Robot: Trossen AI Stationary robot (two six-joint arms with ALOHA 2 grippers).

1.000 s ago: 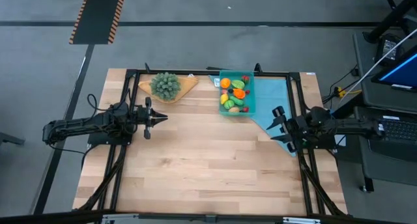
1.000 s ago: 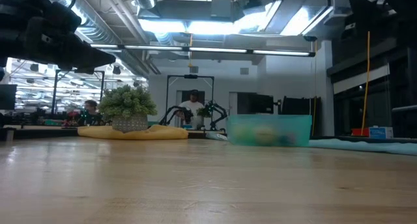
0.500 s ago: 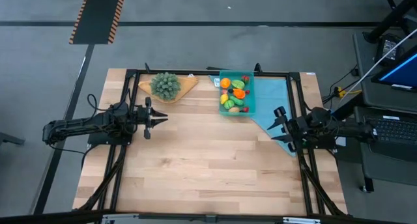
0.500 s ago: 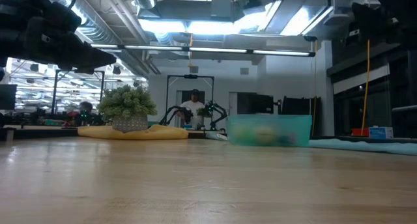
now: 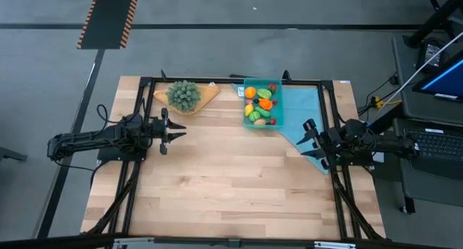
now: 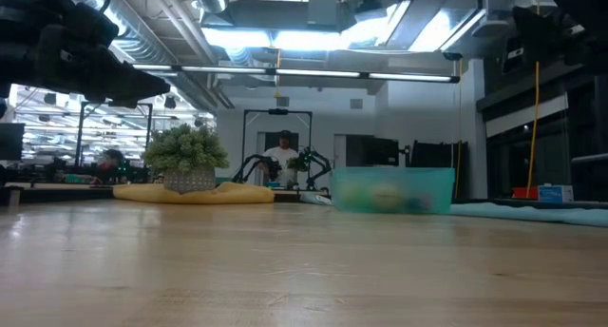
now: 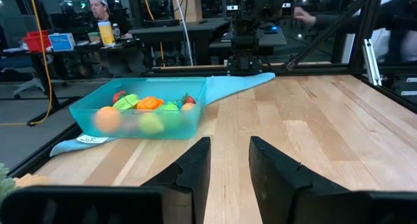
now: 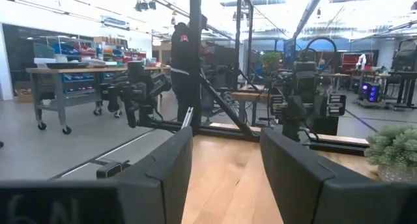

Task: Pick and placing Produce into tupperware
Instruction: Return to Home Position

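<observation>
pale wooden plank surface [image 5: 217, 184] lies bare nearest. at mid-depth the left tool [image 5: 170, 131] and right tool [image 5: 307, 137] hover near opposite edges, fingers parted, holding nothing. farther back, small colourful toy produce [image 5: 260, 103] sits inside the translucent teal rectangular plastic tupperware [image 7: 130, 129], on a flat light-blue cloth [image 5: 304, 108].

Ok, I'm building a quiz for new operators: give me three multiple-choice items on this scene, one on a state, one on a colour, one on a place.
1. The left gripper and the right gripper are: A both shut; B both open and empty; C one open, one shut.
2. The cloth by the tupperware is: A red; B white; C light blue.
3. The Produce lies: A in the tupperware; B on the cloth; C in a gripper.

B: both wrist views show a wide, bare gap.
C: it shows pale blue in the high view.
A: the coloured pieces sit inside the teal walls.
</observation>
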